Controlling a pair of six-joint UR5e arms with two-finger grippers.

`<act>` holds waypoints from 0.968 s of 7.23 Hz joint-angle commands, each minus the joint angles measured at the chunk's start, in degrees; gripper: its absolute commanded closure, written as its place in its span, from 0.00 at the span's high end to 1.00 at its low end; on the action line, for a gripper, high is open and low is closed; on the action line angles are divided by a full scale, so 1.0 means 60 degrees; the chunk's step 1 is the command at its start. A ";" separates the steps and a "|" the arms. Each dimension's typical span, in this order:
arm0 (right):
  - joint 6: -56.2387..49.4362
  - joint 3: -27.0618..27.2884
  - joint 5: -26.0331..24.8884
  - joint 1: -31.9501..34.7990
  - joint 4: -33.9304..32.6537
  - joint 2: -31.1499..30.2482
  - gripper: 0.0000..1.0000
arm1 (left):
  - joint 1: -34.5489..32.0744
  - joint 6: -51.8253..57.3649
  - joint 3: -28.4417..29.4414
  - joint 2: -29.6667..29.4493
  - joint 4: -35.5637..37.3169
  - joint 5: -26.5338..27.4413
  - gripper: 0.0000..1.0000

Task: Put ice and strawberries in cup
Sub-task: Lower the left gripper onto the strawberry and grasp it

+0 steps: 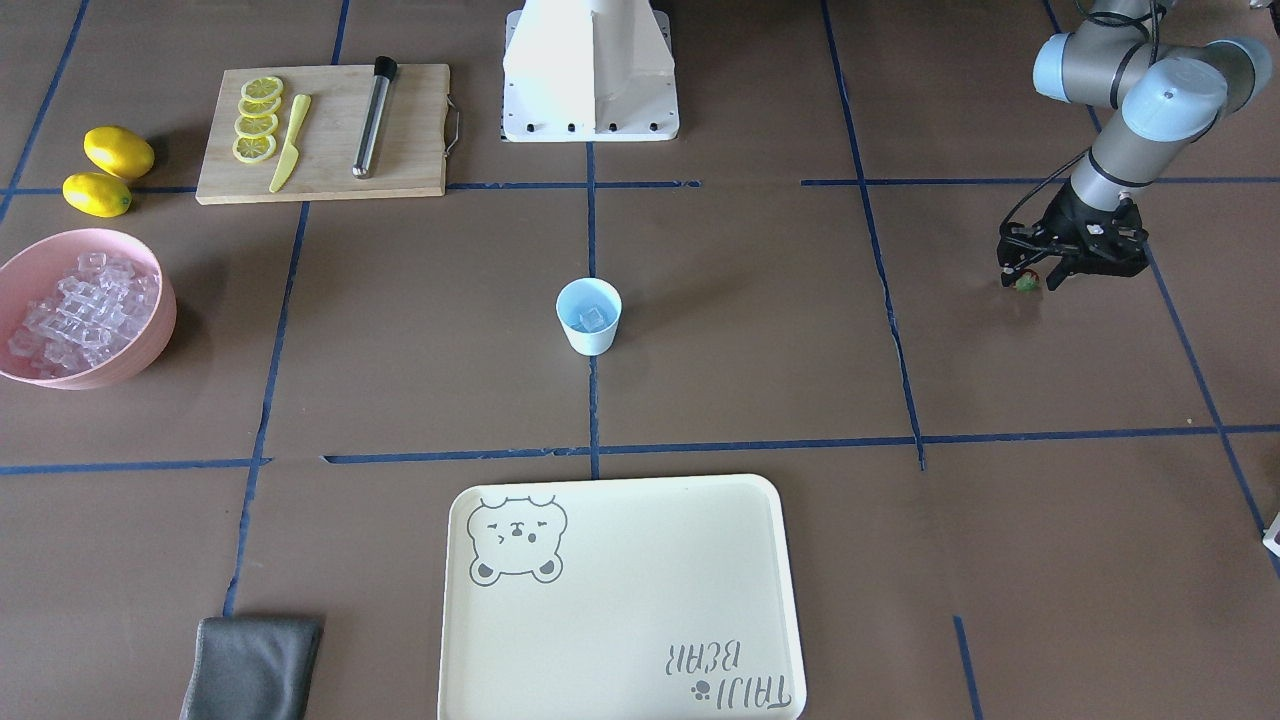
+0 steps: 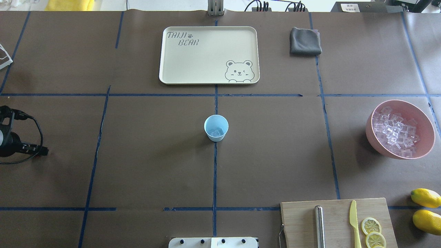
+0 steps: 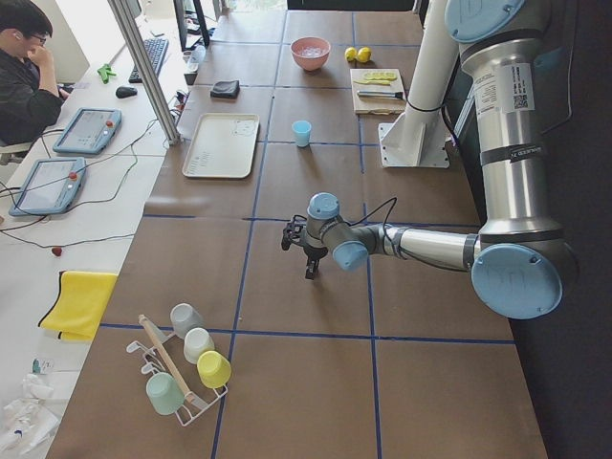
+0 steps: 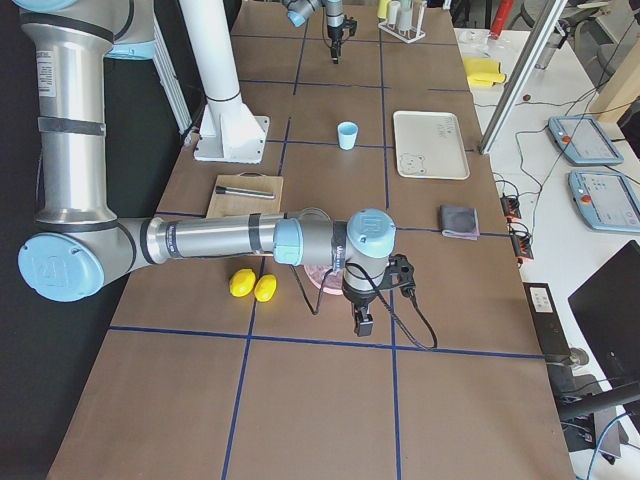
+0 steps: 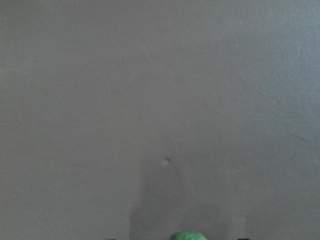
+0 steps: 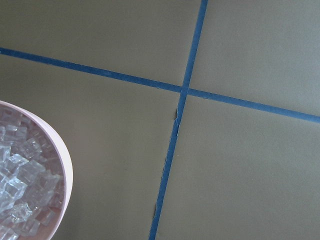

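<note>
While the cup (image 2: 216,139) stands at the centre of the desk (image 2: 151,155) with a few cubes of ice (image 2: 217,132) in it, my left pincer (image 1: 1027,280) hangs far out at nine o'clock on the overhead view, just starting to close around the strawberry (image 1: 1026,284) (only its green top shows on the wrist camera). More ice fills the pink bowl (image 2: 369,132) at three o'clock. My right pincer (image 4: 361,324) hovers just beside that bowl; I cannot tell whether it is open or closed.
</note>
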 commanded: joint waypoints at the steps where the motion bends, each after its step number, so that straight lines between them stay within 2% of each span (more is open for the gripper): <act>1: 0.0011 0.0007 0.0000 0.0001 0.0000 0.0001 1.00 | 0.0000 0.0104 -0.0029 0.0004 -0.0020 -0.0129 0.00; 4: 0.0055 0.0066 0.0000 0.0000 0.0000 0.0001 1.00 | -0.0029 0.0118 -0.0219 0.0033 -0.0006 -0.0231 0.00; 5: 0.0128 0.0037 0.0014 -0.0014 0.0000 0.0001 1.00 | -0.0073 0.0119 -0.0655 0.0077 0.0038 -0.0261 0.00; 7: 0.0158 0.0037 0.0000 -0.0014 0.0000 0.0001 1.00 | -0.0465 0.0133 -0.1317 0.0063 0.0228 -0.0916 0.00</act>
